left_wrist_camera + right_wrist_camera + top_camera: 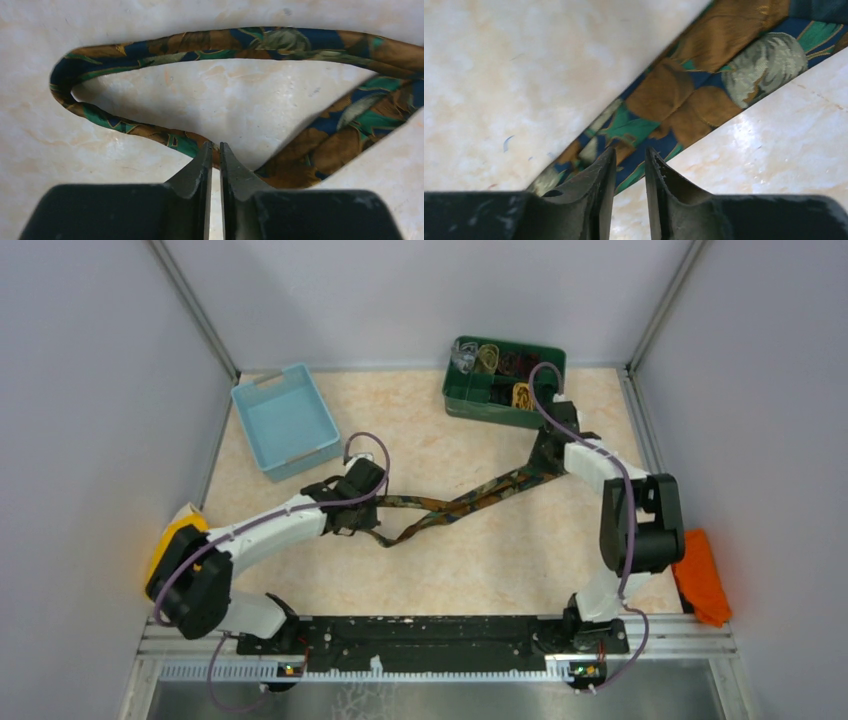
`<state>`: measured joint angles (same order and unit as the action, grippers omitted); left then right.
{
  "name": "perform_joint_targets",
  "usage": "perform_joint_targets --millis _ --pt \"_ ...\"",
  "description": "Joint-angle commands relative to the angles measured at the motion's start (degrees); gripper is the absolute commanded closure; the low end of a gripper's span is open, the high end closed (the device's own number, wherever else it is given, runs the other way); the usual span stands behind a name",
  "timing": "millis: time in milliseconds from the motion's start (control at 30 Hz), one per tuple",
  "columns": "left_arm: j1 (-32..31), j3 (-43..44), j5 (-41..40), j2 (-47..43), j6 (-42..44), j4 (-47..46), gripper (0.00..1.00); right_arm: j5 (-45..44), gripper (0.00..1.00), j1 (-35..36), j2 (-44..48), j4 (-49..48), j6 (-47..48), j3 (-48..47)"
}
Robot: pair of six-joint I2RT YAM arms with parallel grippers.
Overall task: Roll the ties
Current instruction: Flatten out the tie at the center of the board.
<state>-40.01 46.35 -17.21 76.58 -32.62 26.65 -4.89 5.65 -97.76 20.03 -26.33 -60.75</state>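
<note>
Here, dark brown patterned fabric necktie (470, 502) lies stretched across marbled beige table (480, 560). Left gripper (214, 150) nearly closed, empty above tie's looped narrow end. Right gripper (630, 159) slightly parted over wide end; grip unclear, possibly loose.

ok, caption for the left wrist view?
Left tool hovers empty over the narrow end of the patterned tie, looped on the marble-look table.

Both arms wore white link shells over black joint housings, thin purple cables looping alongside; the matte black wedge-shaped fingers (589, 195) looked scuffed, perhaps chalk-dusted
</note>
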Motion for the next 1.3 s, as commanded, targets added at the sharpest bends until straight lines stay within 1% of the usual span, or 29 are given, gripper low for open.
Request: perform_joint_targets --millis 0,33,67,167,200,300,433,467,567,733,800,867,1000,1133,1200,1267 --pt "1.74 4.34 -2.89 4.97 -7.43 3.97 0.76 0.06 0.68 3.93 7.78 2.00 2.35 -2.02" --pt "2.66 4.35 -2.32 4.90 -8.52 4.32 0.71 1.00 0.67 4.27 8.44 2.41 2.60 -2.48" --pt "4.05 3.92 -0.61 4.44 -9.46 4.29 0.68 2.65 0.66 4.62 8.94 2.50 2.79 -2.74" --pt "8.73 0.22 5.64 1.27 -11.48 2.29 0.68 6.74 0.65 6.33 10.19 2.00 3.92 -3.40" --pt "10.16 -1.16 6.50 -0.07 -12.05 1.50 0.68 7.18 0.64 7.41 10.29 1.96 4.33 -3.66" --pt "14.44 -4.27 9.11 -2.47 -12.01 -0.51 0.63 7.69 0.64 10.38 8.91 1.76 5.59 -4.89" --pt "15.39 -4.60 10.65 -0.42 -10.76 -0.79 0.63 11.81 0.65 12.05 5.57 0.51 5.20 -6.51" --pt "15.37 -4.18 11.57 0.54 -10.57 -0.36 0.64 12.21 0.66 12.73 5.04 0.42 5.38 -7.04" --pt "15.12 -4.18 13.57 1.71 -10.47 0.47 0.75 10.50 0.66 15.23 4.45 0.83 6.65 -8.34" --pt "14.70 -6.86 13.26 -3.48 -10.71 3.14 0.79 14.07 0.65 17.55 3.54 0.63 8.18 -8.68" --pt "14.35 -7.92 14.69 -4.77 -10.50 3.93 0.82 14.28 0.65 18.82 2.72 1.15 9.09 -9.25" --pt "13.71 -9.03 15.84 -6.06 -10.81 5.34 0.87 13.75 0.65 20.14 1.75 1.79 9.76 -10.21" --pt "10.66 -10.50 15.24 -9.46 -12.85 8.22 0.95 13.86 0.65 21.27 -0.34 3.19 10.07 -11.55" --pt "8.76 -11.99 11.90 -12.86 -14.85 10.64 0.98 17.27 0.69 22.24 0.66 1.15 9.27 -8.28" --pt "8.64 -12.75 9.94 -14.04 -15.65 10.89 0.99 17.28 0.75 23.26 1.52 0.13 9.01 -5.98" --pt "8.63 -13.38 8.97 -14.91 -16.33 10.51 1.00 16.87 0.79 24.07 1.55 0.22 8.80 -3.94"
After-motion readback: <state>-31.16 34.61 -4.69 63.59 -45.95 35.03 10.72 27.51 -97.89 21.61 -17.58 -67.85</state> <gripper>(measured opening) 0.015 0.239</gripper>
